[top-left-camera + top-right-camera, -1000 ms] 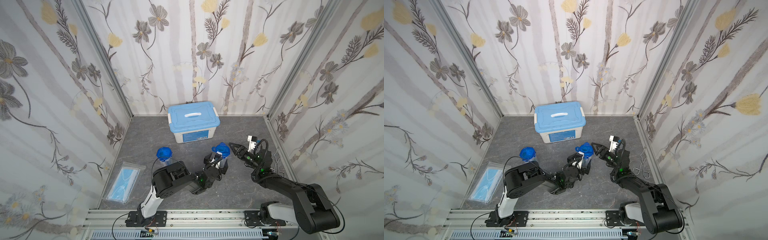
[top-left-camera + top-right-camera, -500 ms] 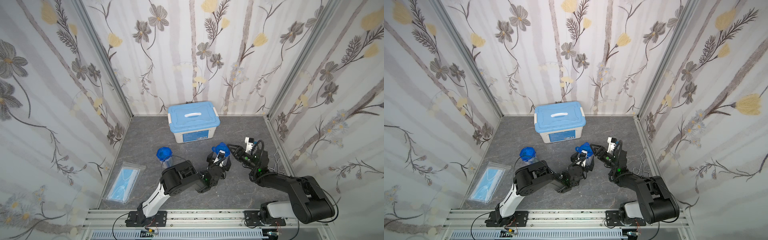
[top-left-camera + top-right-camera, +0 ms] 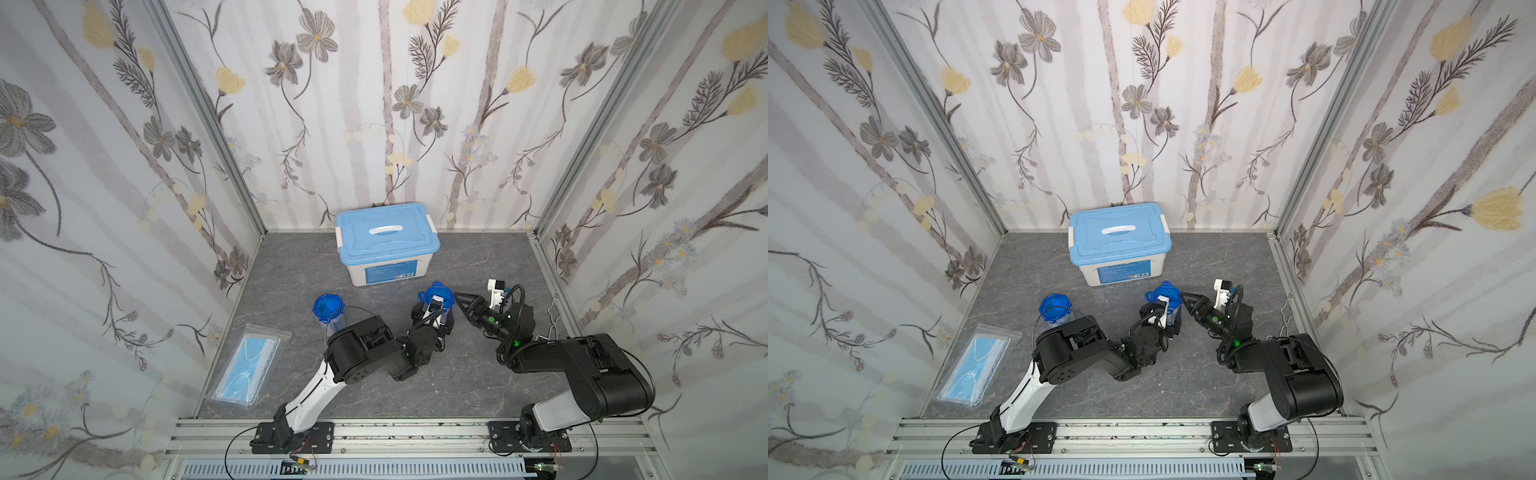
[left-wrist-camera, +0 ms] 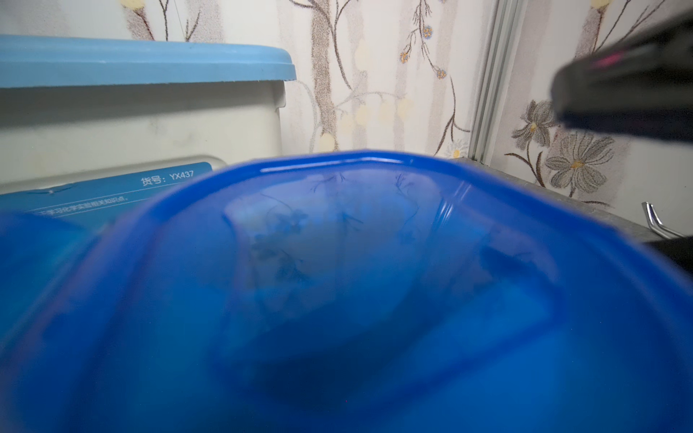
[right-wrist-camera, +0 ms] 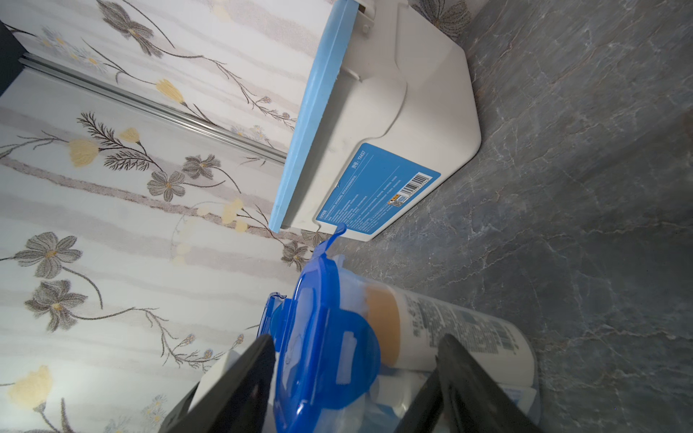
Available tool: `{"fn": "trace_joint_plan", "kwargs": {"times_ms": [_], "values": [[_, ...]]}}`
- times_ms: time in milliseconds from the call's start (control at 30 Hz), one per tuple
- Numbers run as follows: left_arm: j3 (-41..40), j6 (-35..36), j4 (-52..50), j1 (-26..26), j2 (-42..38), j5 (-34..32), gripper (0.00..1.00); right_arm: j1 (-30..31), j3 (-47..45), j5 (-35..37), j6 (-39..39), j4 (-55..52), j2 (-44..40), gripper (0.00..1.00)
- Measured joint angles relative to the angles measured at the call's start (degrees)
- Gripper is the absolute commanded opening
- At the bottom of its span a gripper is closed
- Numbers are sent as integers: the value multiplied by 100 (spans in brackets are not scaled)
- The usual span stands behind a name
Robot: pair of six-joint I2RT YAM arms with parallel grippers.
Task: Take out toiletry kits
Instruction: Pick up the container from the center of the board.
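the cup [image 3: 438,309] in front of the white box [image 3: 386,266] sits on the floor [image 3: 457,374], blue lid [image 3: 441,294] still on like the second cup [image 3: 328,312], so nothing is out yet; the left gripper [image 3: 432,319] flanks it, grip i can't tell, while the right gripper [image 3: 460,302], jaws spread, has edged closer to the lid.

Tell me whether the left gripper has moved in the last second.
Yes. The left gripper has advanced toward the white box, closing in on the blue-lidded cup.
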Motion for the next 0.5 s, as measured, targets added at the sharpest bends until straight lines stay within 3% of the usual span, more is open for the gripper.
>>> {"fn": "trace_joint_plan", "kwargs": {"times_ms": [500], "values": [[-352, 68, 236, 170, -133, 520, 69, -221, 323, -267, -234, 345, 195, 75]]}}
